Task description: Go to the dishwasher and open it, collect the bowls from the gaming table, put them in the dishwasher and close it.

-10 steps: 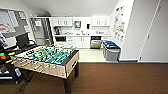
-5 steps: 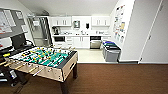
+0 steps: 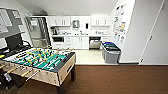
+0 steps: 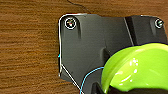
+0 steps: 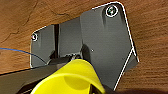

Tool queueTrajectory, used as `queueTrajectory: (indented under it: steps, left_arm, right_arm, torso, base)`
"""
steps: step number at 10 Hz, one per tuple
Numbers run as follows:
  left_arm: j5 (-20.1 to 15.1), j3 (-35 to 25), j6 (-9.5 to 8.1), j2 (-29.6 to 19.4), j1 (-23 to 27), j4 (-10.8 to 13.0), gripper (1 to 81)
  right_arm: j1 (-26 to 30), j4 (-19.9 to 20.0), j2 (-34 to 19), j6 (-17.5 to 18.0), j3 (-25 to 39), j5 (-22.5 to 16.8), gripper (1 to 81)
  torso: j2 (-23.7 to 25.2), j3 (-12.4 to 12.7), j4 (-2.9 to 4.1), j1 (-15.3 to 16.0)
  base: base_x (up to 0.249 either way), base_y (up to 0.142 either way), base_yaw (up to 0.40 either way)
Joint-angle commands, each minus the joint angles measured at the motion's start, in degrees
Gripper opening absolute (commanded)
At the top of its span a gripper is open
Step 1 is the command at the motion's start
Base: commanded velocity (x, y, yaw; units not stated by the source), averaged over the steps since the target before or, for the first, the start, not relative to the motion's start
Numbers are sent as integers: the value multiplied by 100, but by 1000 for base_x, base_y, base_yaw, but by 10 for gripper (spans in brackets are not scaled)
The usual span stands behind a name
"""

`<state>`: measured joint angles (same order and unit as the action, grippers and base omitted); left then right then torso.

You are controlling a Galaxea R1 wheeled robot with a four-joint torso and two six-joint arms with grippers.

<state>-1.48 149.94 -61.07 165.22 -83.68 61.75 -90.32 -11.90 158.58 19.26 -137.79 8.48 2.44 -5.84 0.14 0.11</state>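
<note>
The gaming table (image 3: 41, 61), a table-football table with a green field and rods, stands at the left on the brown floor. Far back in the kitchen, the dishwasher (image 3: 95, 43) sits under the counter, showing a dark opening above a steel panel. In the left wrist view a green bowl (image 4: 140, 67) hangs above the wooden floor, with my left gripper (image 4: 112, 90) shut on its rim. A yellow bowl (image 5: 72, 75) is held the same way over the floor by my right gripper (image 5: 80, 87).
Grey bins with blue lids (image 3: 111, 51) stand against the wall right of the dishwasher. A steel fridge (image 3: 37, 31) is at the kitchen's left. A monitor (image 3: 13, 41) sits behind the table. White wall and door (image 3: 156, 37) at right; open brown floor (image 3: 120, 80) ahead.
The whole head view has shifted a little, so the camera has moved; the gaming table now shows larger and lower. The kitchen keeps about the same place.
</note>
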Motion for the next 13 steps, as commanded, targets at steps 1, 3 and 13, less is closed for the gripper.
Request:
queueTrajectory:
  steps: [1,3,13]
  left_arm:
    - [-248,0,43,-94,259,74,10]
    - [-248,0,43,-85,251,74,10]
    - [-248,0,43,-94,251,83,10]
  right_arm:
    - [211,-85,-78,-10,-10,-268,10]
    - [203,-85,-78,-10,-10,-268,10]
    - [229,-85,-60,-10,-19,-277,10]
  torso:
    - [0,0,0,0]
    - [0,0,0,0]
    - [-2,0,0,-2]
  base:
    - [168,-82,0]
    - [168,-81,0]
    - [169,-78,0]
